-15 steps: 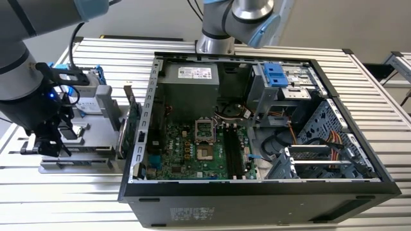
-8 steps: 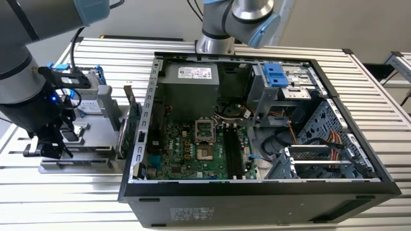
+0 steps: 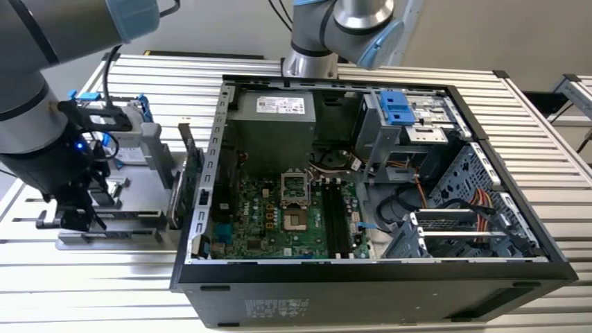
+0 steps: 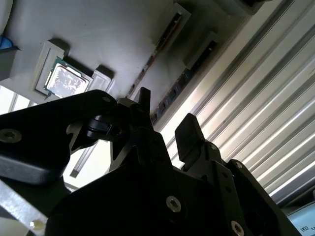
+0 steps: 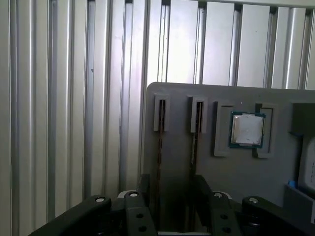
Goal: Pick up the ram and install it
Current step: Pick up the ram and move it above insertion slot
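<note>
Closest to us in the first wrist view is the gripper (image 5: 172,183), its claw released: the two dark fingers (image 5: 203,189) stand apart and clasp nothing. We see the ram (image 5: 160,142) edge-on as a thin line, upright in a narrow slot of the grey tray (image 5: 179,162). It runs into the gap between the fingers, though we cannot tell whether either finger touches it. A second stick (image 5: 197,128) stands in the neighbouring slot, just beside the first and parallel to it, and a square chip (image 5: 247,129) with a silver lid lies flat in a recess beyond that. The tray rests on the ribbed metal table (image 5: 59,98). In the second wrist view the gripper (image 4: 165,109) shows the same spread, with the chip (image 4: 66,81) past its tips. In the exterior view the arm (image 3: 28,118) stands in the upper left of the frame and holds the gripper (image 3: 74,208) over the tray (image 3: 138,222), low at the exterior view's left. Between tray and case a green card (image 3: 188,184) stands on edge, and a blue-tabbed drive (image 3: 125,132) sits just above the tray in the frame. The open case (image 3: 370,277) takes the middle and right of the frame; its board (image 3: 263,222) lies flat inside, with long black slots (image 3: 335,222) near the centre.
</note>
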Robot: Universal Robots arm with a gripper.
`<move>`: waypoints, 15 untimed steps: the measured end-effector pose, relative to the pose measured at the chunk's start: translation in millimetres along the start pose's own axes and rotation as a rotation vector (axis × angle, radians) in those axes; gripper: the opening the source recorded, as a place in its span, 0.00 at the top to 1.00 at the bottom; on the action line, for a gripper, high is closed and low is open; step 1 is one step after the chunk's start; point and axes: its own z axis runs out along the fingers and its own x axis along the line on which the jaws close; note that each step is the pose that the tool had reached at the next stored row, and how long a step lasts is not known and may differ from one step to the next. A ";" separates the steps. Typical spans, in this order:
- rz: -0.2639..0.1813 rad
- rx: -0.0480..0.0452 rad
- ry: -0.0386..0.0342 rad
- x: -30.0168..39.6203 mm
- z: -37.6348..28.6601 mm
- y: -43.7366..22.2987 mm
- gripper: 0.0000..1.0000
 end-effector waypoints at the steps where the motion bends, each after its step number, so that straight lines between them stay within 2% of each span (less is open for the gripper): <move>1: 0.000 -0.0001 0.0010 0.2 0.5 0.0 0.00; 5: 0.000 -0.0002 0.0036 1.1 3.0 0.1 0.00; 15: 0.000 -0.0001 0.0037 2.8 9.8 0.2 0.00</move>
